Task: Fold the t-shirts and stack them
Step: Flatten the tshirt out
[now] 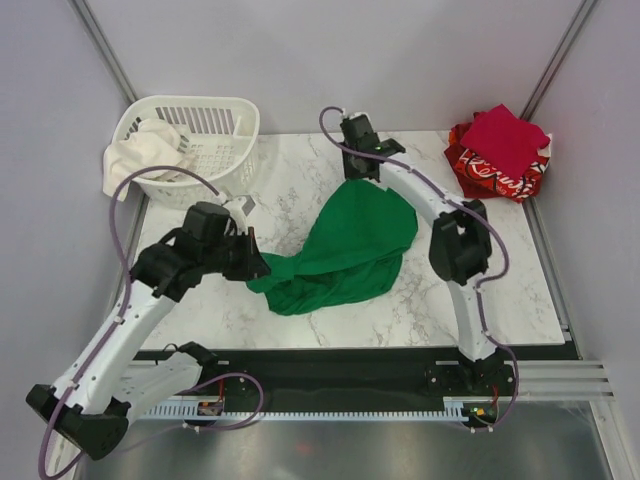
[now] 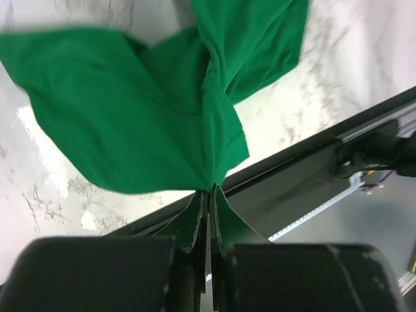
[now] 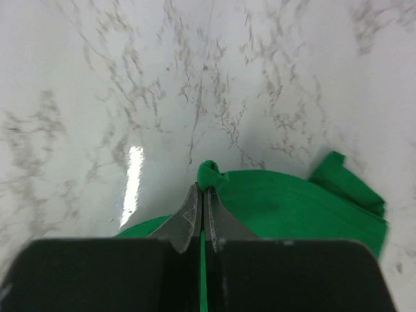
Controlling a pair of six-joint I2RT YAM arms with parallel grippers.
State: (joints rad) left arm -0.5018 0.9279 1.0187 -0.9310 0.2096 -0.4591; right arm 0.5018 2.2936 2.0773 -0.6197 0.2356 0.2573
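Observation:
The bright green t-shirt (image 1: 345,250) hangs bunched between both grippers over the middle of the marble table. My left gripper (image 1: 262,270) is shut on its near left end; in the left wrist view the cloth (image 2: 156,110) fans out from the pinched tips (image 2: 209,190). My right gripper (image 1: 352,180) is shut on its far edge; in the right wrist view a fold of green cloth (image 3: 292,205) pokes past the tips (image 3: 203,188). The crimson t-shirt (image 1: 505,138) lies folded on the red t-shirt with white print (image 1: 490,178) at the far right corner.
A white slatted basket (image 1: 205,140) with a cream cloth (image 1: 145,152) hanging over its rim stands at the far left. The table's black front rail (image 1: 340,355) runs along the near edge. Grey walls close in both sides.

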